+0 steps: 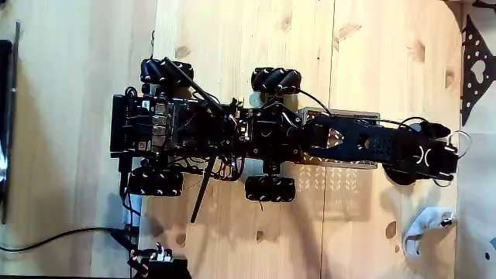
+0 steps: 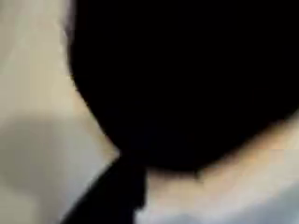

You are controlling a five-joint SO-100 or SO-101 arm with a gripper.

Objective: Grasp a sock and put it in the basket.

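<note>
From above, my wheeled robot (image 1: 194,132) reaches right across the tabletop (image 1: 232,39) over the basket (image 1: 341,174). Its tool (image 1: 446,151) covers the black sock (image 2: 187,84); grip unclear. A white sock (image 1: 422,226) lies nearby, risking mix-up.

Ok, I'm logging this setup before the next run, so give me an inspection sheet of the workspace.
Surface: pale wooden boards with knots.
Job's things: mesh basket under the arm; dark shape beside the claw, maybe the black sock.
Clutter: white sock, lower right of the fixed view.
Grippers: claw reaches past the basket; open or shut unclear.
Cables: black lead, lower left.
Surroundings: black perforated panel at the right edge.
</note>
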